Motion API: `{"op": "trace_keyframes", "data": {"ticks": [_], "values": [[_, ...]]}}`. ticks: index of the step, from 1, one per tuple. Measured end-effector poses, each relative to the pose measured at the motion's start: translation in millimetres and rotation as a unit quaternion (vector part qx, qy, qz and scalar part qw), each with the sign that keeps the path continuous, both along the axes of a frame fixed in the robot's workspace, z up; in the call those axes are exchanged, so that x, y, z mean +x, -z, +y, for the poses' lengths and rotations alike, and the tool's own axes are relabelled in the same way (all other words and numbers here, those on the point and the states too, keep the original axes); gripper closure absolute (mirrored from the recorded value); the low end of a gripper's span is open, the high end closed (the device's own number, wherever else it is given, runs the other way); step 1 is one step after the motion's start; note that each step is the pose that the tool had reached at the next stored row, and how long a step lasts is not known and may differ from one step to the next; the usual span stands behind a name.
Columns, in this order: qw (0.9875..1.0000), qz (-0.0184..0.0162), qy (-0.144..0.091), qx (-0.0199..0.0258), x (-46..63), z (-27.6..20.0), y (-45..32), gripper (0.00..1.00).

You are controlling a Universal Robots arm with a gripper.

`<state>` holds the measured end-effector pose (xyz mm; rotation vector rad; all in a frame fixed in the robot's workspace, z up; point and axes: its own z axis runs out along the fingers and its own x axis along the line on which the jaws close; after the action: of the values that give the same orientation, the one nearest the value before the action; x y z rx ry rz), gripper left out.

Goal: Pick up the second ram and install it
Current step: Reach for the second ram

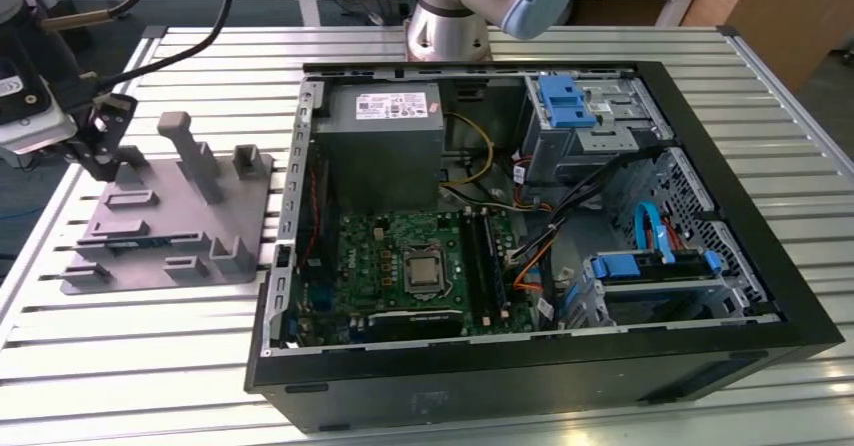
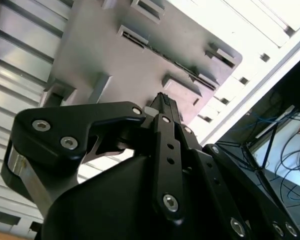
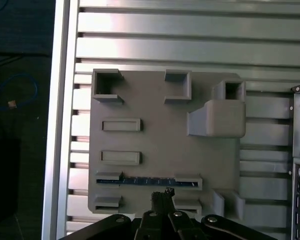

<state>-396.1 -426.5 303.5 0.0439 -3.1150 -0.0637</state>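
Over grey tray (image 3: 155,135), end effector (image 3: 162,194) pinched closed, empty, just beside second ram (image 3: 147,181) on edge in slot

No print is legible on the power supply label (image 1: 384,106).

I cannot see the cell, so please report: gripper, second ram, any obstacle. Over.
Gripper shut, empty, above grey tray. Second ram on edge in tray slot. No obstacle seen between them.

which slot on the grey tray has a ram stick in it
The long slot nearest the gripper: the second ram stands on edge in it, a bluish strip between two end brackets. Other slots on the tray show bare grey plastic.
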Motion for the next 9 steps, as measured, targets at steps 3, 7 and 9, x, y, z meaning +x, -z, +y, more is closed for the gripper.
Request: {"op": "trace_keyframes", "data": {"ticks": [3, 7, 9], "values": [[1.0, 0.0, -0.002, 0.0, -3.7, -0.1, 5.4, 0.9], [1.0, 0.0001, -0.003, -0.0001, -4.5, -0.3, 12.6, 0.9], [1.0, 0.0001, -0.003, -0.0001, -4.5, -0.4, 16.2, 0.9]]}}
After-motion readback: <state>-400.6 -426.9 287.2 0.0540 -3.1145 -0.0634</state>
